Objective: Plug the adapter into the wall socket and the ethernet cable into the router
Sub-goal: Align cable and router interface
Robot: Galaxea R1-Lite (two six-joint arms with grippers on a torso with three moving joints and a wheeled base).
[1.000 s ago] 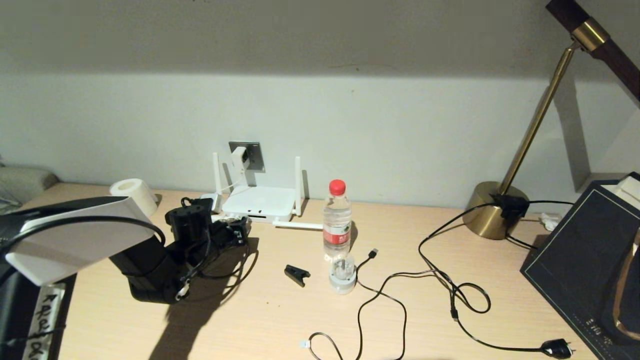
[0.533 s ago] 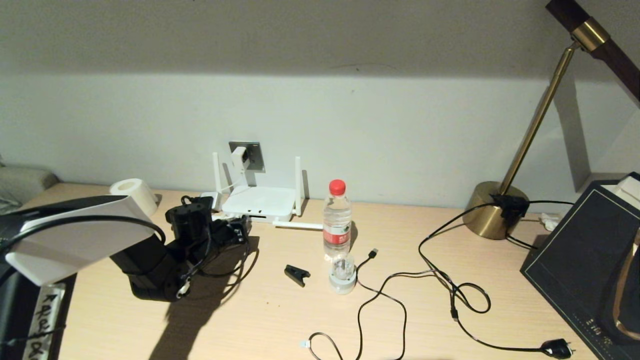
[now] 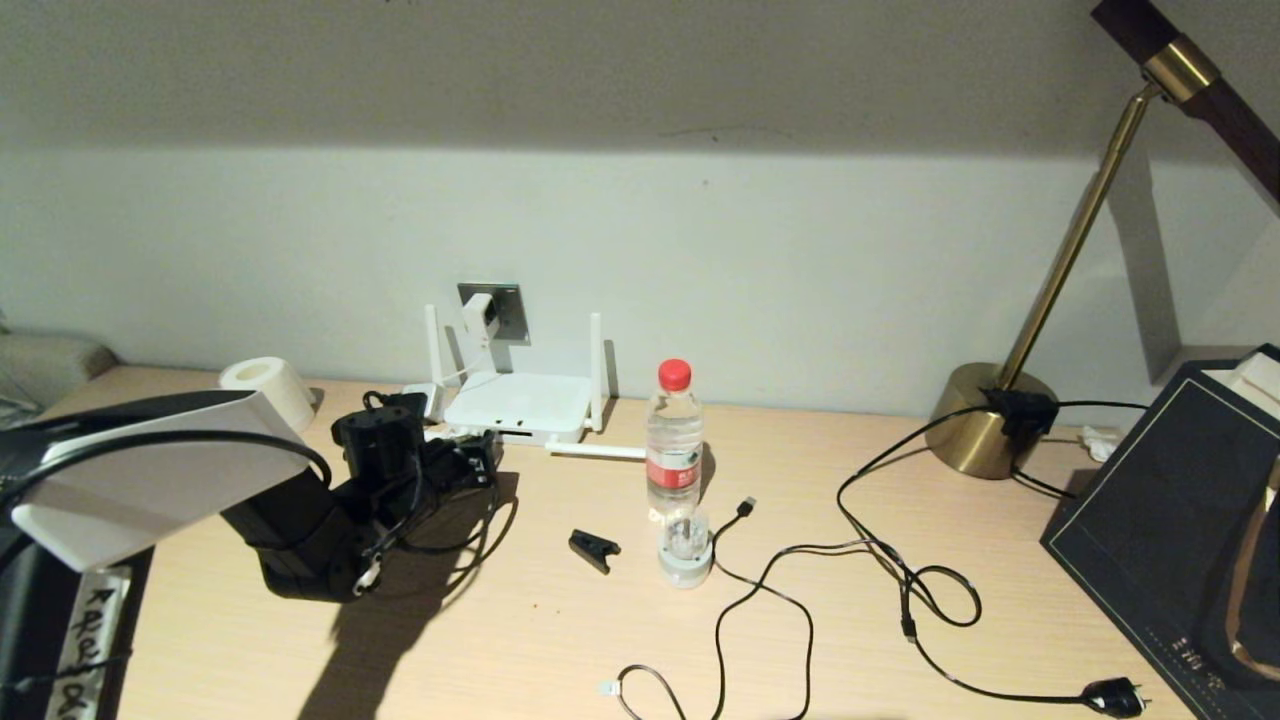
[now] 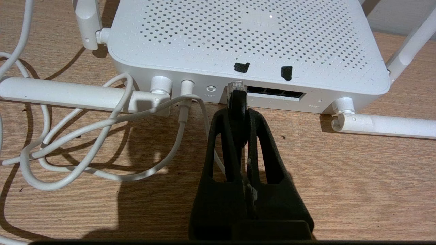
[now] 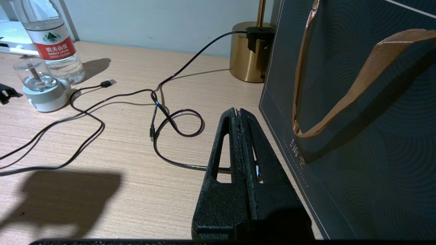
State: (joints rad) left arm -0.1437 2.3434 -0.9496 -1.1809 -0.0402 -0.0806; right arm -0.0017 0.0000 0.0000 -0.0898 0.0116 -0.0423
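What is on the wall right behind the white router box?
Behind the router is the grey wall socket. The white adapter sits plugged in it, covering part of its holes. Left gripper holds the ethernet cable.

White adapter (image 3: 477, 316) sits in the grey socket (image 3: 505, 308); the cable's (image 4: 237, 102) clear plug meets the white router's (image 4: 245, 44) port.

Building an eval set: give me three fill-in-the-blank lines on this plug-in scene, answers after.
1. The left gripper is shut on the ___ cable's plug.
2. The adapter sits in the wall ___.
3. The plug's clear tip is at the router's ___ row.
4. The right gripper is ___.

Answers: ethernet; socket; port; shut
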